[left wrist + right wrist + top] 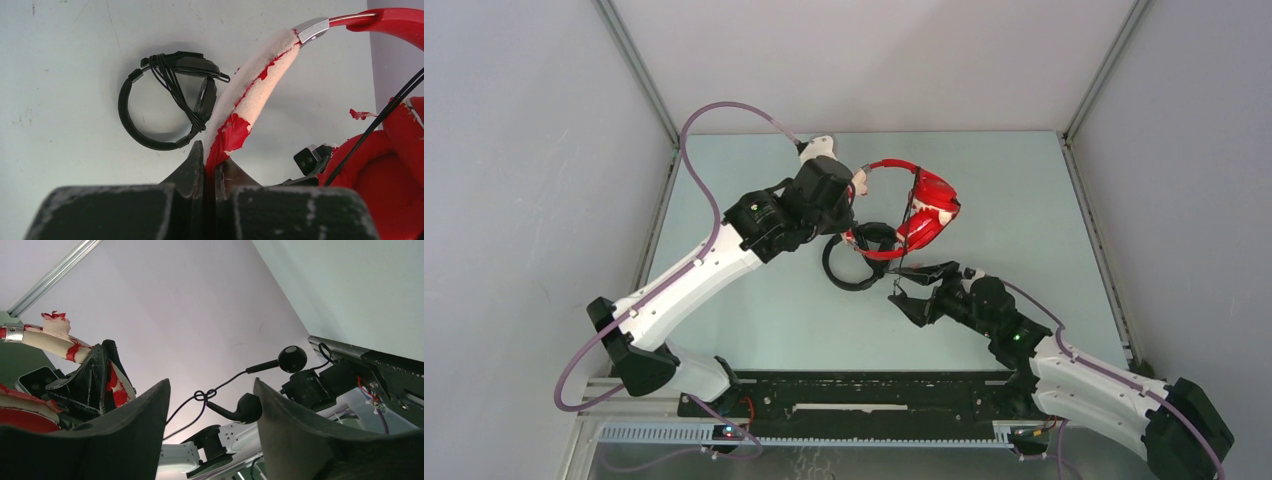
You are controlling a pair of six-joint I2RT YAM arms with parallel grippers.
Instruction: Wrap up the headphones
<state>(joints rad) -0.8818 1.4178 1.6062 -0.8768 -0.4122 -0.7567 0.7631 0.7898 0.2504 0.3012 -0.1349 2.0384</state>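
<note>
Your left claw is clamped tight on the worn, peeling headband of the red headphones. They hang off the table, just beyond the black headphones that lie flat on it. The thin dark cable runs down past the red earcups. Your right claw sits just right of the black headphones, fingers spread wide and gripping nothing. A knotted lead with two earbuds shows in the gap between them.

The headphones are behind and right of the other headset.
</note>
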